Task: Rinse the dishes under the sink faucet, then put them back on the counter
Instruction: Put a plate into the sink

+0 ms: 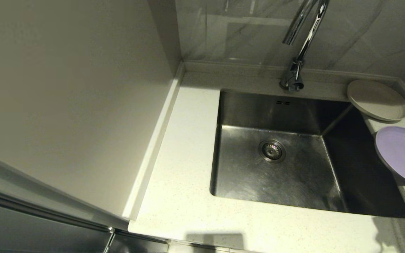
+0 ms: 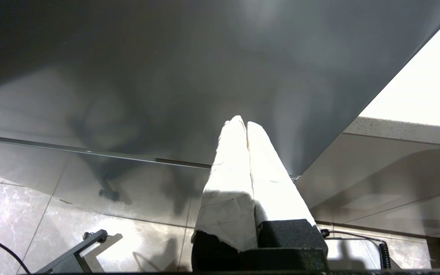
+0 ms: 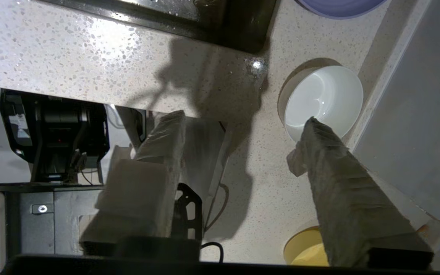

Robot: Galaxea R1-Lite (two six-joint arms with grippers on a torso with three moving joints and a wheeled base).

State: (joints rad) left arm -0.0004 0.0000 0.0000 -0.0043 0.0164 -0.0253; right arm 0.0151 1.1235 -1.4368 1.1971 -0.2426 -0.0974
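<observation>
The left gripper (image 2: 246, 124) is parked low beside the cabinet, fingers pressed together and empty. The right gripper (image 3: 243, 118) is held over the bench (image 3: 71, 53), fingers spread wide, nothing grasped, one finger beside the white bowl (image 3: 329, 95). Both plates overhang the sink (image 1: 276, 140); a careless reach could tip the purple plate (image 1: 404, 154) in.

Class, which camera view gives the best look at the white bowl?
The right wrist view: the white bowl sits whole on the counter, just past one of the right gripper's open fingers. The head view and left wrist view do not show it.
</observation>
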